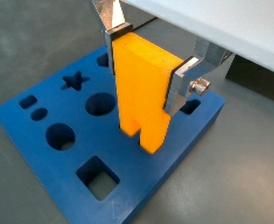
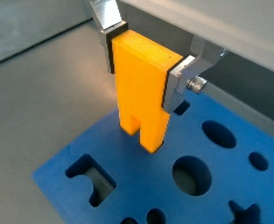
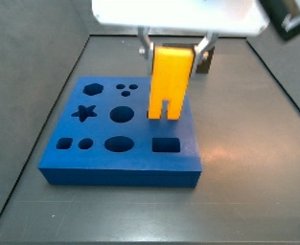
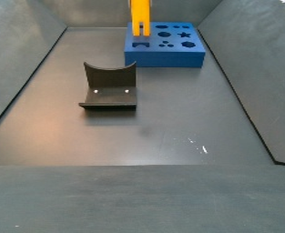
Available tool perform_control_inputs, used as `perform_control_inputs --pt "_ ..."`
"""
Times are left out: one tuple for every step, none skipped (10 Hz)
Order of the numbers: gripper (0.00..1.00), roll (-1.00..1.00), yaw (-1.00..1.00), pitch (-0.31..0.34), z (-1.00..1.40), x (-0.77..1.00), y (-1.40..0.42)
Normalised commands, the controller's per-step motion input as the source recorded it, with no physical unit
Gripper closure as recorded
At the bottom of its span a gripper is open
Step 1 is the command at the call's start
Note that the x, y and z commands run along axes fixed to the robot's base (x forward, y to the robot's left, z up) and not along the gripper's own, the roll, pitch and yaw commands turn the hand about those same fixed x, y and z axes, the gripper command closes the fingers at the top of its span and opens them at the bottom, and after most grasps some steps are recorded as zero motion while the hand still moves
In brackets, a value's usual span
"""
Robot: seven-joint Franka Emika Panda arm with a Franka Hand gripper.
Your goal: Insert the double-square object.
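The double-square object (image 3: 171, 81) hangs upright, prongs down, over the large blue block (image 3: 120, 163), its tips low over the block's top near the edge by the gripper; whether they touch cannot be told. The gripper (image 1: 151, 63) is above the block, its silver fingers (image 2: 181, 83) closed on the yellow piece's solid upper end. Judgement: keep the piece plumb, square both prongs with the matching pair of square holes, not clearly seen here, then lower slowly, easing off if the tips snag. The block lies on a dark grey floor (image 4: 145, 136) between sloped dark walls. A dark grey block with a curved notch (image 4: 108, 86) sits well apart, untouched.
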Motion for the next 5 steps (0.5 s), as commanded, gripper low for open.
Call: perform_control_inputs --pt "1.0 0.15 0.0 -0.074 -0.83 0.0 -0.03" --pt "1.0 0.14 0.0 -0.074 -0.87 0.0 -0.03" --pt "1.0 0.11 0.0 -0.06 -0.78 0.0 0.0" --pt "1.0 0.02 0.0 -0.049 -0.43 0.0 0.0" --pt "1.0 0.0 0.0 0.0 0.0 0.0 0.0"
